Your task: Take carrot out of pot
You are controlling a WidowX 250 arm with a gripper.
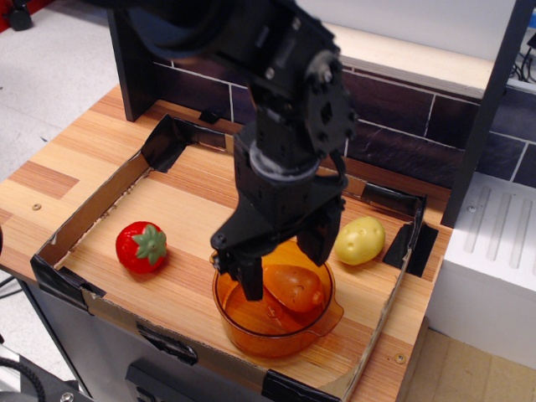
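Note:
The orange toy carrot (293,286) lies inside the transparent amber pot (251,325) at the front of the tray. My black gripper (280,265) hangs directly over the pot with its jaws open. One finger (250,280) reaches down inside the pot's left rim beside the carrot. The other finger (313,244) stands behind the carrot at the pot's back rim. The carrot sits between the two fingers, and they do not grip it.
A red strawberry (141,247) lies left of the pot. A yellow potato (360,240) lies to its back right. Both rest on the wooden board inside a low cardboard tray wall (79,219). A dark tiled wall (402,126) stands behind, a white appliance (494,251) to the right.

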